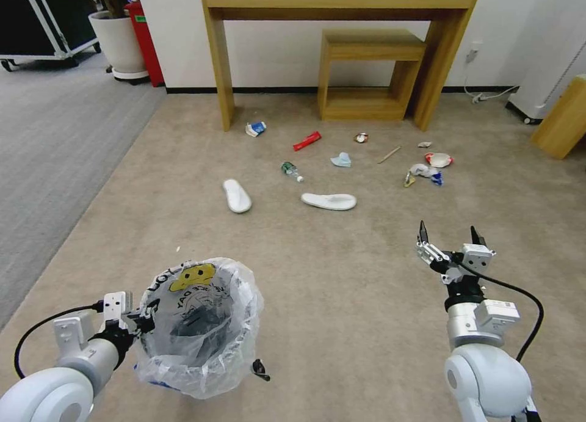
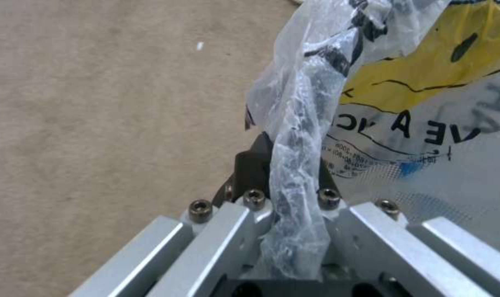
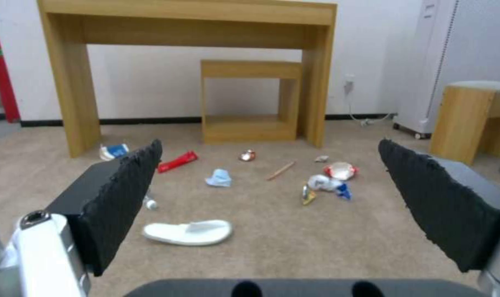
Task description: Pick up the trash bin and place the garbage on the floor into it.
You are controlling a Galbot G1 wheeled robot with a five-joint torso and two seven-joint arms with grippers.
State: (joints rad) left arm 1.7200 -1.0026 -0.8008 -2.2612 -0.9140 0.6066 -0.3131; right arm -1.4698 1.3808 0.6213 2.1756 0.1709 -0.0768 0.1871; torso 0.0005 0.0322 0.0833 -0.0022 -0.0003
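The trash bin (image 1: 198, 324), lined with a crinkly clear bag (image 2: 426, 123) printed in yellow and black, hangs at the lower left. My left gripper (image 1: 143, 318) (image 2: 285, 152) is shut on its rim and bag. On the right, my right gripper (image 1: 448, 232) (image 3: 271, 144) stands open and empty above the beige floor (image 1: 342, 275). The garbage lies ahead of it: two white slippers (image 1: 237, 196) (image 1: 329, 201) (image 3: 189, 232), a bottle (image 1: 292, 170), a red wrapper (image 1: 306, 141) (image 3: 177, 161), a carton (image 1: 256, 129), a blue mask (image 1: 342, 160) (image 3: 219, 178), a can (image 1: 361, 137), a stick (image 1: 389, 155) and crumpled wrappers (image 1: 425, 171).
A wooden desk (image 1: 220, 61) with a small wooden shelf (image 1: 366, 74) under it stands against the far wall. Grey carpet (image 1: 55, 147), a plant pot (image 1: 119, 43) and a red cylinder (image 1: 145, 40) lie to the left. A wooden stool (image 1: 561, 123) is at the right.
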